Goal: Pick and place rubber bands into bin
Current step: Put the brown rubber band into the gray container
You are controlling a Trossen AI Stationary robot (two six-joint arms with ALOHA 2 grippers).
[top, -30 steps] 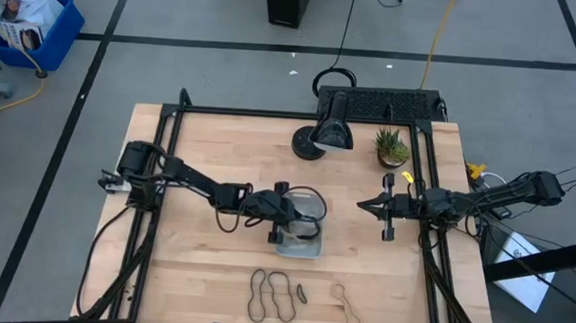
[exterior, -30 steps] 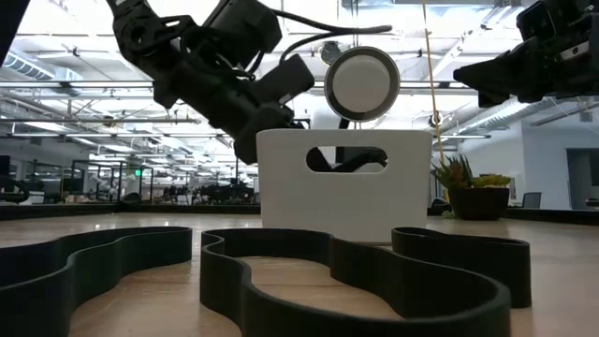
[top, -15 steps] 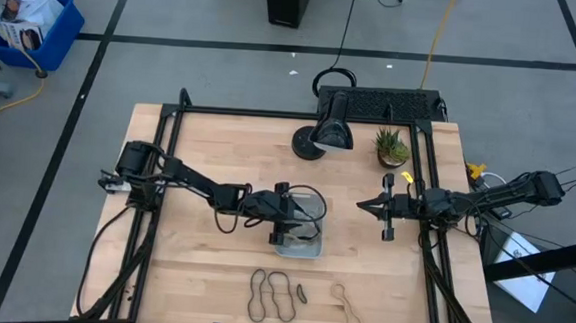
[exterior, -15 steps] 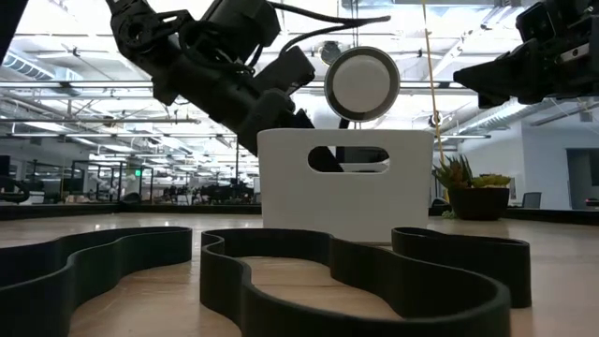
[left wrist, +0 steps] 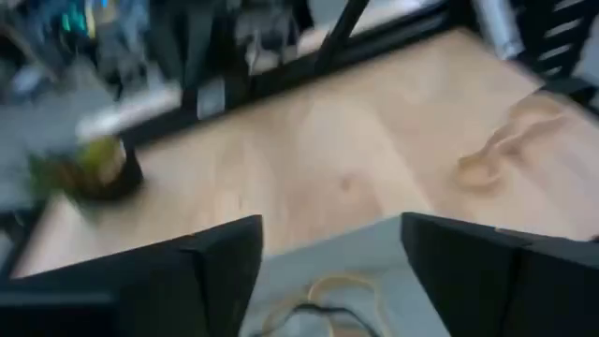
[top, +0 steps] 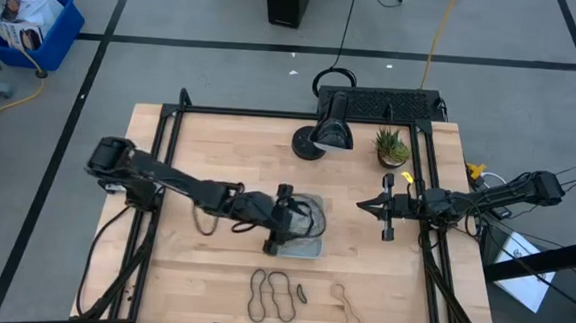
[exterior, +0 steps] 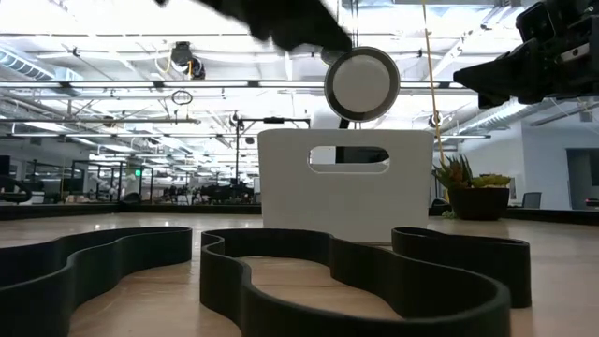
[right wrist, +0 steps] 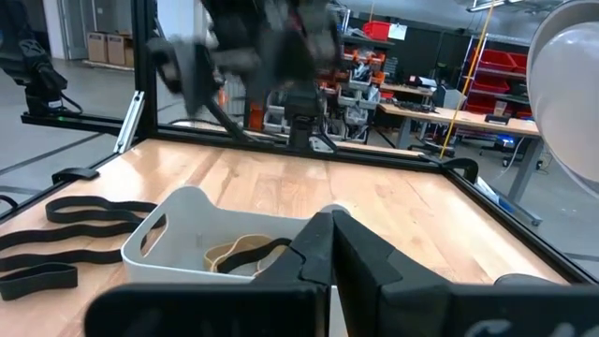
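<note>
The pale bin (top: 305, 247) stands on the table near its middle; in the right wrist view a tan rubber band (right wrist: 227, 251) and a dark one (right wrist: 269, 247) lie inside the bin (right wrist: 178, 239). My left gripper (left wrist: 332, 281) hangs open above the bin, touching nothing, with a tan band (left wrist: 329, 298) below it. Dark rubber bands (top: 270, 294) and a tan one (top: 346, 297) lie flat on the wood by the near edge. My right gripper (top: 377, 206) waits shut at the right, clear of everything.
A black lamp (top: 328, 132) and a small potted plant (top: 391, 146) stand at the far edge. Black frame rails (top: 167, 174) run along the table's sides. Bare wood (top: 211, 267) lies between the bin and the loose bands.
My left gripper has opened over the bin and let go of a rubber band, which now lies in the bin. It has then risen, leaving the low view almost entirely. The bin has stayed in place.
</note>
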